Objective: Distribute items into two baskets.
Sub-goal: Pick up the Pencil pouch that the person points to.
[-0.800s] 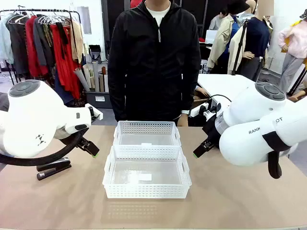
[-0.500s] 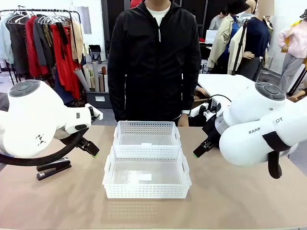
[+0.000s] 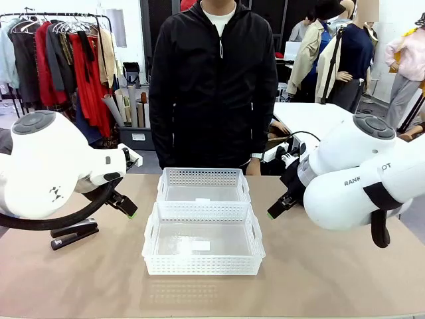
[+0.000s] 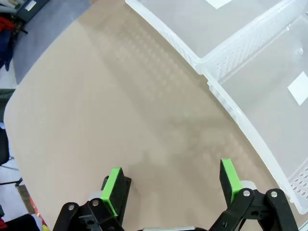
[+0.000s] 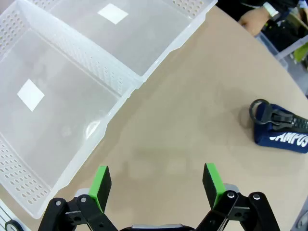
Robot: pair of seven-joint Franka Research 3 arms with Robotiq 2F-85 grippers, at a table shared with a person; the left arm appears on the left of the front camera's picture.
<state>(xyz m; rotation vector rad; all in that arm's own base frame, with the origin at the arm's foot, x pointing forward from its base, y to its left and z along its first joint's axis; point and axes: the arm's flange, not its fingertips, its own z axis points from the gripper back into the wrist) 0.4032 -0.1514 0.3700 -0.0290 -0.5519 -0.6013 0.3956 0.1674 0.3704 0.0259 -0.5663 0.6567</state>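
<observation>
Your left jaws stand wide apart with nothing between the green pads [image 4: 114, 190]. Ahead of them lies bare, matte tan counter [image 4: 96, 106], open from 9 to 12 o'clock. From 1 to 3 o'clock the two white baskets [image 4: 250, 139] sit touching. They are stiff plastic with perforated lattice walls and cloudy see-through bottoms, each with a white label.

Your right jaws are spread just as wide and hold nothing. The basket rims run diagonally at their 10 o'clock, leaving a wedge of open counter through 12. At 2 o'clock, well apart from the baskets, the soft navy pouch [image 5: 281, 127] lies on the counter, zip ring toward the baskets, its white lettering cut by the picture edge.

From the front, the far basket [image 3: 202, 177] touches the near basket [image 3: 202, 264]. The black stapler [image 3: 74, 234] lies at 9 o'clock of the near one, well apart, under your left arm. A person [image 3: 212, 80] in a black jacket stands at the far edge.
</observation>
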